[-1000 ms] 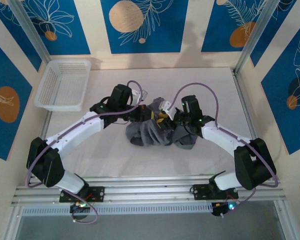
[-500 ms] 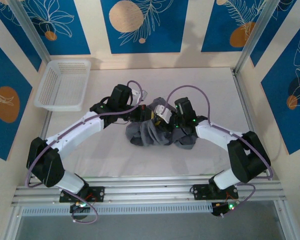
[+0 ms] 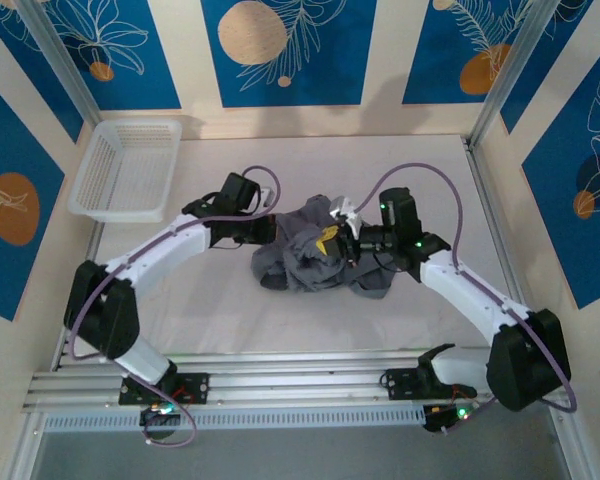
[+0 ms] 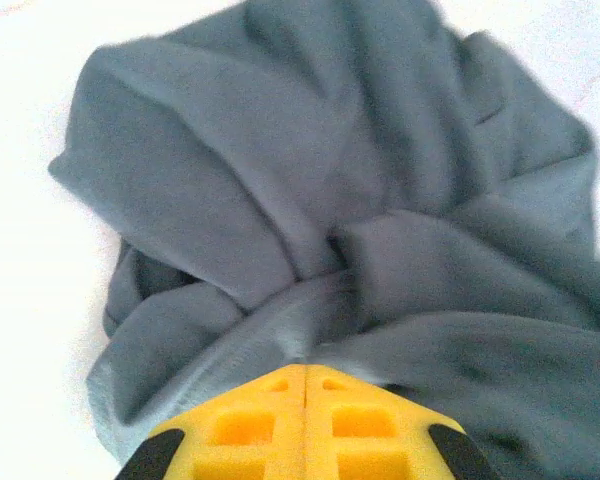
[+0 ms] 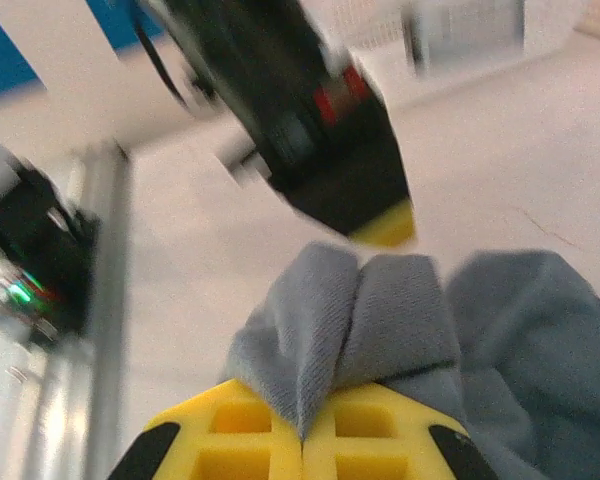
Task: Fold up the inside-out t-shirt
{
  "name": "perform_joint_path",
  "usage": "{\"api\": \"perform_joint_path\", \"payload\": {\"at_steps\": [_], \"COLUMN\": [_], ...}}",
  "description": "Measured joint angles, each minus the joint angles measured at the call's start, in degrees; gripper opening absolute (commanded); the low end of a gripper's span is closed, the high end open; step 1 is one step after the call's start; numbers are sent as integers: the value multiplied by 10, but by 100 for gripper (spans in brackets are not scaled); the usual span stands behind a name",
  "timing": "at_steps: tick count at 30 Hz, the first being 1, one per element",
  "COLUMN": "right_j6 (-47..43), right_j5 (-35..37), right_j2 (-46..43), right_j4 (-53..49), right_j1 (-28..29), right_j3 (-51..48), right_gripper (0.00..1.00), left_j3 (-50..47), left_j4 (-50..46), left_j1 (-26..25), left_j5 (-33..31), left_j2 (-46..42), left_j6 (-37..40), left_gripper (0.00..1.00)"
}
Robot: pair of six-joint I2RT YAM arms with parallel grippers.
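One t-shirt (image 3: 298, 265), one basket (image 3: 140, 123), one tabletop (image 3: 210, 310).
Two arms stand at the near edge, a left arm (image 3: 165, 248) and a right arm (image 3: 475, 292). Each carries one end effector, making two: the left end effector (image 4: 305, 375) and the right end effector (image 5: 302, 425).

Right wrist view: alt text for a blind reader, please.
Yellow right jaws shut on a raised fold of the grey t-shirt. Behind, blurred, the left arm hangs over the white table.
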Motion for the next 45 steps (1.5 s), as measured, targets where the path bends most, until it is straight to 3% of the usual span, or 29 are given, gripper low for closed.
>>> {"api": "perform_joint_path", "payload": {"at_steps": [5,9,12,15,18,21,23,25,26,32,35,41,43,45], "right_j6": [161,246,281,306,320,329,333,336,337,343,346,365,370,373], "right_j5": [-47,-25,36,86,115,136,143,147,152,153,146,123,116,109], "right_j2": [14,60,82,94,104,108,107,107,107,92,86,86,86,86], "right_j4": [59,21,-37,-87,-128,-158,-170,-179,-187,-202,-202,-201,-202,-202], "right_j1": [-10,-17,-21,-21,-16,-2,7,13,14,13,9,-22,-35,-43], "right_j3": [5,53,106,145,167,174,174,174,174,173,169,149,143,141], "right_gripper": [0,0,0,0,0,0,0,0,0,0,0,1,9,5], "left_j3": [-17,-26,-49,-49,-15,26,42,50,50,44,36,8,4,1], "left_j4": [6,10,34,64,75,80,75,65,63,65,69,84,97,104], "left_j1": [9,9,-5,-72,-146,-178,-179,-177,-176,-160,-150,-121,-115,-111], "left_j5": [-5,-14,-10,-13,-14,-21,-48,-80,-96,-129,-130,-98,-74,-49], "left_j2": [16,-44,-130,-184,-155,-77,-27,8,18,13,2,-23,-30,-35], "left_j6": [7,4,-16,-47,-71,-90,-104,-110,-111,-120,-123,-114,-102,-87], "left_gripper": [34,39,39,39,41,62,69,69,65,17,4,6,18,37]}}
